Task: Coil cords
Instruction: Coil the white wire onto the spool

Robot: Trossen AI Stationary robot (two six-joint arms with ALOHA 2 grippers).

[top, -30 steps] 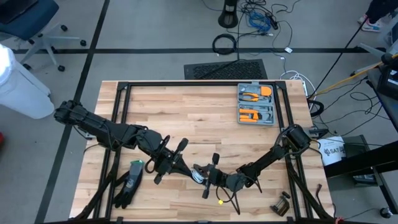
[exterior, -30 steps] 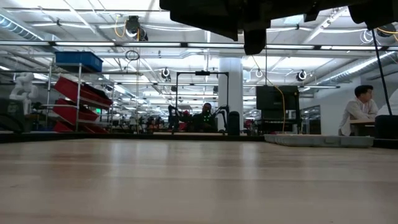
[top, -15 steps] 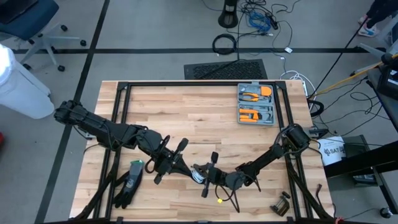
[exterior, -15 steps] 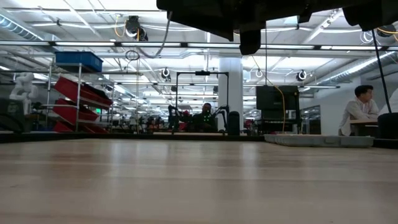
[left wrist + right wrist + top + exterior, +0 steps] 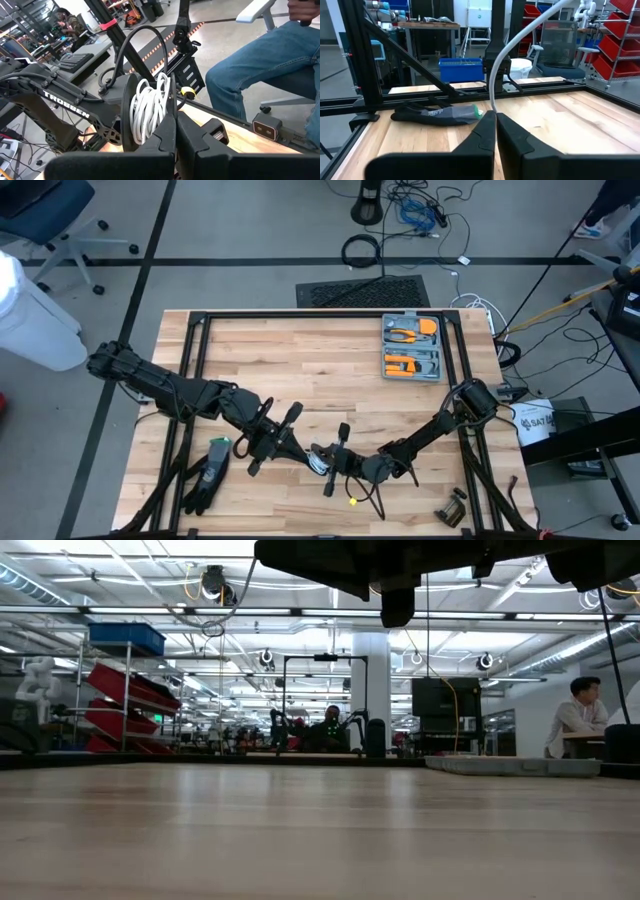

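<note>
- The desk (image 5: 300, 360), a wooden top, is carrying both arms, which are meeting near its front edge, well away from the tool case (image 5: 411, 347) at its back.
- The tool case is lying open, showing orange-handled tools.
- A black glove (image 5: 205, 476) is lying near the desk's front edge, beside the left arm.
- The left claw (image 5: 303, 452) is pinching a wound bundle of white cord (image 5: 148, 107), its fingers (image 5: 165, 137) pressed together on the loops.
- The right claw (image 5: 333, 461) is clenching a strand of the same cord (image 5: 512, 45), which is rising in a curve from its closed fingers (image 5: 487, 135).
- The bundle is hanging between the two claws, above the desk.
</note>
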